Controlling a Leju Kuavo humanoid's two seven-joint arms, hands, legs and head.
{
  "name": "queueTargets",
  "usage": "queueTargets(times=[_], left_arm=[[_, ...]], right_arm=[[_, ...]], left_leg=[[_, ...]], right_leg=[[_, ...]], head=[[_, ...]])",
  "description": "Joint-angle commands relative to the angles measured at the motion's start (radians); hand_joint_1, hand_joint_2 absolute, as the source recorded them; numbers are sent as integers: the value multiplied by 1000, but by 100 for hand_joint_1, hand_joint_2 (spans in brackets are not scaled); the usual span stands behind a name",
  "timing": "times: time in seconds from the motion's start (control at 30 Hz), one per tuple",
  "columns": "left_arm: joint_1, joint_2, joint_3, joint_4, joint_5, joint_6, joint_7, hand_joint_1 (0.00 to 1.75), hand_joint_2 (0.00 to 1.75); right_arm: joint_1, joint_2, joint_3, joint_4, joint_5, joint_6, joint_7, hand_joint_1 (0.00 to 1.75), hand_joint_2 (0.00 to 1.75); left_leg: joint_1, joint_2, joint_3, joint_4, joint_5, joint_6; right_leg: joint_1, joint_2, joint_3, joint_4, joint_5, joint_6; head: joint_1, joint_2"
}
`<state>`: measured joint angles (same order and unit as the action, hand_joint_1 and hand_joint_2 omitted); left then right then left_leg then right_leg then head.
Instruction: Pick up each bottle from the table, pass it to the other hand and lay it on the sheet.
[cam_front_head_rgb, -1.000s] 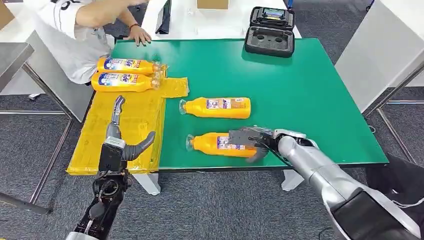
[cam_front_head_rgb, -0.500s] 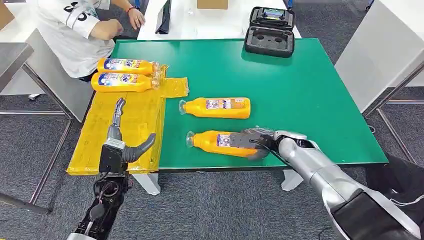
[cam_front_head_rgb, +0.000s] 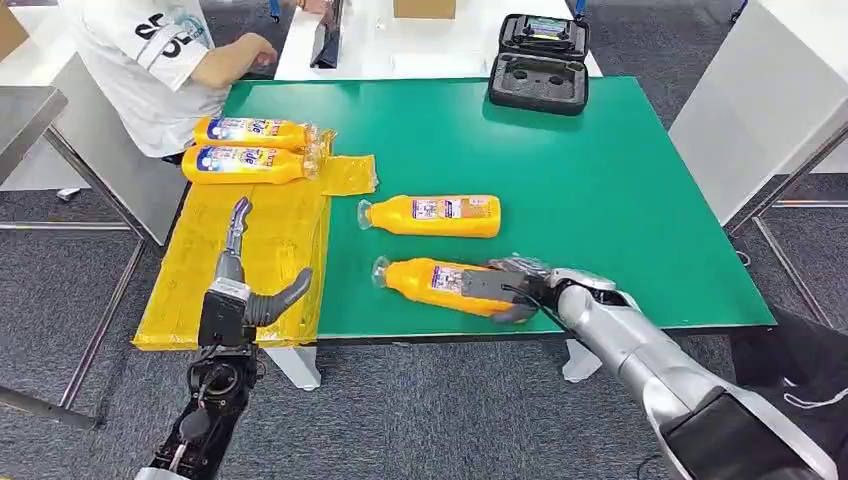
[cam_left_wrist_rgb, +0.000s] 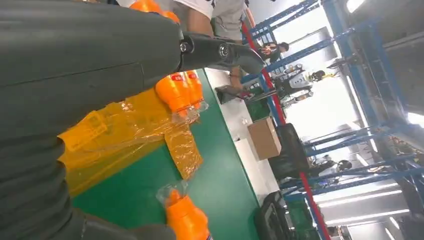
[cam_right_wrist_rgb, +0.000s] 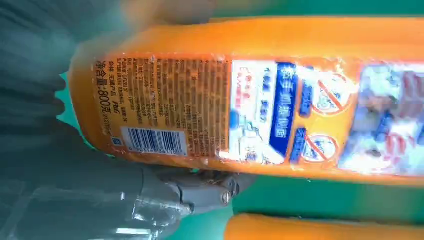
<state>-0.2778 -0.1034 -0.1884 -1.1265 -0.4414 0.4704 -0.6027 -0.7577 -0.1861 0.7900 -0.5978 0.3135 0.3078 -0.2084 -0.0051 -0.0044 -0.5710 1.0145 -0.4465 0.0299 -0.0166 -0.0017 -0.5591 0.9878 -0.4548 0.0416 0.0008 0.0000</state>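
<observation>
Two orange bottles lie on the green table (cam_front_head_rgb: 600, 180). My right hand (cam_front_head_rgb: 505, 290) grips the base end of the near bottle (cam_front_head_rgb: 430, 282), whose label fills the right wrist view (cam_right_wrist_rgb: 250, 100), with the thumb (cam_right_wrist_rgb: 190, 192) under it. The other bottle (cam_front_head_rgb: 432, 215) lies free just beyond it, its edge also in the right wrist view (cam_right_wrist_rgb: 320, 227). Two more bottles (cam_front_head_rgb: 255, 131) (cam_front_head_rgb: 248, 164) rest at the far end of the yellow sheet (cam_front_head_rgb: 270, 250). My left hand (cam_front_head_rgb: 240, 285) hovers open over the sheet's near part, holding nothing.
A person in a white shirt (cam_front_head_rgb: 160, 70) stands at the table's far left corner, near the bottles on the sheet. A black open case (cam_front_head_rgb: 541, 60) sits at the far edge. White tables stand beyond and to the right.
My right hand has closed further around the near bottle, which has turned slightly with its neck shifted away. The person has drawn an arm back from the table. My left hand is still.
</observation>
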Motion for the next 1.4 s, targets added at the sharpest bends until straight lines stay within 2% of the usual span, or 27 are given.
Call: queueTargets(times=[0.03,0.17,0.43,0.53,0.57,0.63,0.67,0.73,0.77,0.8,0.93,0.97,1.4], left_arm=[[21,18,24,-15,19,-16,-9,0,175],[21,22,32,-29,-3,-11,-18,0,175],[32,20,49,-65,103,-137,-32,0,175],[37,24,49,-87,184,-236,-27,0,175],[43,23,54,-98,326,-406,-2,0,175],[48,23,54,-104,327,-408,-2,0,175],[44,33,44,-90,459,-585,38,0,175],[44,31,46,-85,460,-585,38,0,175],[35,41,32,-54,565,-735,79,0,175],[29,41,35,-38,590,-764,86,0,175],[6,43,14,0,587,-791,87,0,175],[0,41,7,8,609,-837,73,0,175],[25,31,-1,-40,502,-782,52,0,175]], right_arm=[[48,65,-175,-164,-39,-132,-129,175,175],[160,67,-259,-380,-39,-193,-235,175,175],[270,102,-366,-549,-49,-234,-251,175,175],[304,98,-383,-542,-52,-223,-287,175,175],[319,117,-397,-536,-53,-216,-314,175,175],[329,131,-399,-529,-41,-217,-323,175,175],[346,152,-409,-531,-39,-214,-340,175,175],[350,158,-409,-528,-34,-215,-343,175,175],[361,169,-412,-527,-25,-214,-356,175,175],[369,177,-413,-523,-14,-208,-365,175,175],[399,201,-421,-522,1,-197,-385,175,175],[403,216,-423,-510,7,-184,-393,175,175],[351,264,-429,-399,20,-162,-413,175,175]], left_leg=[[0,4,-1,0,-1,-2],[1,1,-1,0,0,-2],[2,1,-2,0,0,-2],[2,-2,-3,0,0,-2],[2,-2,-2,0,0,-3],[2,-1,-1,0,0,-3],[3,1,-1,-1,-1,-3],[1,1,-2,-1,0,-1],[2,1,-1,-1,-1,-2],[1,0,-1,-1,0,-2],[2,0,-1,-2,0,-2],[1,0,-1,-1,0,-2],[1,1,-3,0,0,-1]], right_leg=[[0,4,-2,1,0,-2],[1,1,-1,0,0,-1],[1,1,-2,0,0,-2],[2,-2,-2,0,0,-2],[2,-2,-1,-1,0,-3],[2,-1,-1,-1,0,-3],[3,1,-1,-1,0,-3],[1,1,-2,-1,0,-1],[1,2,-1,-1,0,-2],[1,0,-1,-1,0,-2],[2,0,-1,-2,0,-2],[1,0,-1,-1,0,-2],[1,1,-3,0,0,-1]], head=[[-1,0],[-1,0],[0,0],[0,0],[-1,0],[0,0],[0,0],[0,0],[0,0],[0,0],[0,0],[0,0],[0,0]])
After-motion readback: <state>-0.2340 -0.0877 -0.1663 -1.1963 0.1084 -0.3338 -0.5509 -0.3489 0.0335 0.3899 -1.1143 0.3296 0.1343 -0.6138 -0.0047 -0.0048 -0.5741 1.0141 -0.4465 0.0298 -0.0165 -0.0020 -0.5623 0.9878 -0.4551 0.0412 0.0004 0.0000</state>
